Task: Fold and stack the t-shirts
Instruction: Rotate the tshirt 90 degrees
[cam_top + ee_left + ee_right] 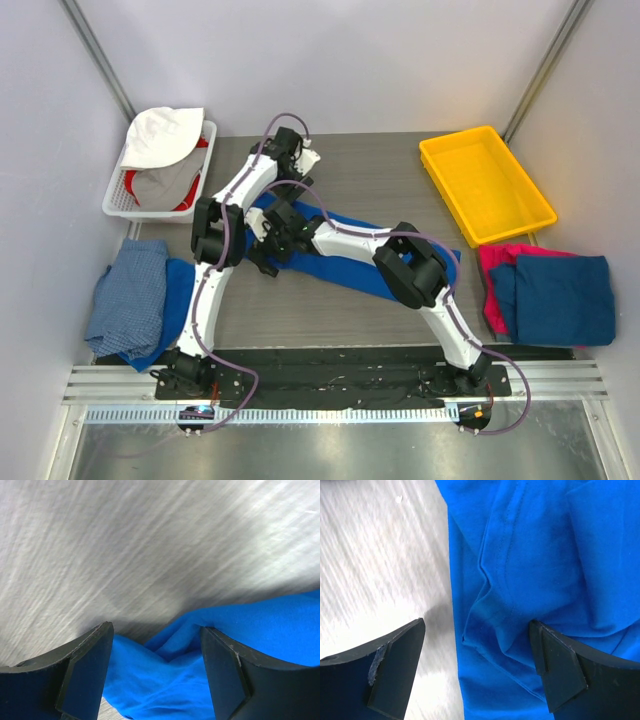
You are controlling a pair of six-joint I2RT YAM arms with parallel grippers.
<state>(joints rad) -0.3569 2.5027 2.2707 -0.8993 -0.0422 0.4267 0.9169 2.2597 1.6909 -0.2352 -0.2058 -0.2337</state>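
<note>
Across the grey worktop [370,175] a royal blue t-shirt [345,268] is laid out at mid-frame, its edge straddled by the left gripper [155,640] and right gripper [477,630], both held open and empty, presumably so a fold can be pinched.

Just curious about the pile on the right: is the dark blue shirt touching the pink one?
Touching. The top view shows the dark blue shirt lying on the pink shirt, overlapping it.
</note>
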